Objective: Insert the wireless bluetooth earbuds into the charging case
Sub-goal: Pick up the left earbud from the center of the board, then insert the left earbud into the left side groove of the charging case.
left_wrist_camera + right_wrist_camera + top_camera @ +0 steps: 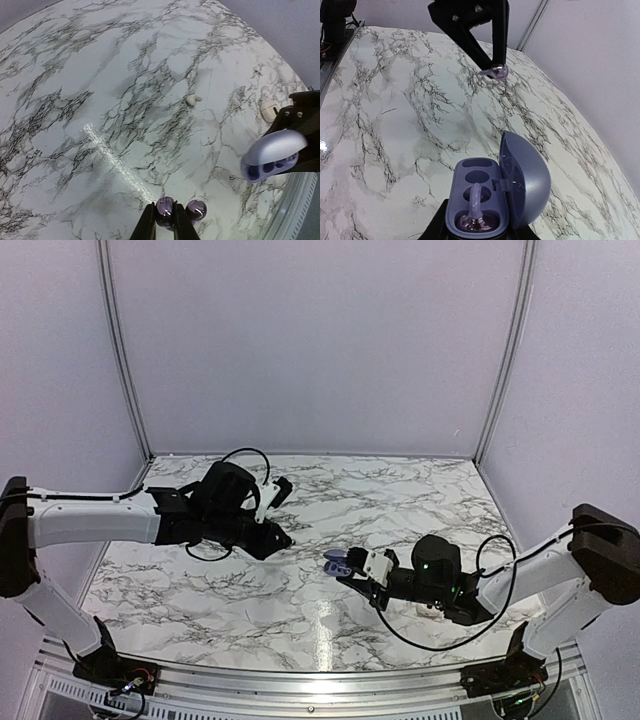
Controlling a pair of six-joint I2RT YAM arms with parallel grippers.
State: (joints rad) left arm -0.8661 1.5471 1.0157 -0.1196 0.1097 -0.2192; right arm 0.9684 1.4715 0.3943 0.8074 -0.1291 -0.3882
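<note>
Marble-patterned table (pixel 250 600), white with black veins, with both arms reaching over it. The left gripper (pixel 496 68) has its fingers nearly together and clamped on a shiny purple piece, the pinched earbud (pixel 165 206). This sits between the fingertips well clear of the marble. In the left wrist view a glossy purple bulb (pixel 196 210) shows just outside one finger, and whether it belongs to the same piece cannot be told.

The right gripper (pixel 346 571) is closed on the lavender charging case (pixel 470 182). It grips the body from both sides and holds it off the table, with the wells turned toward the left arm. Its lid (pixel 527 185) stands open, hinged up along one side of the body. The seated earbud (pixel 473 212) is lodged in the well nearest the right wrist camera, stem up. The farther well (pixel 478 176) shows its bare floor.

The two grippers are near each other but apart, and the pinched earbud is short of the case. On the marble lie a small white rounded piece (pixel 192 100), alone, and a white round disc (pixel 269 110) just beside the right gripper's black frame. A black cable (pixel 245 453) loops over the left wrist.
</note>
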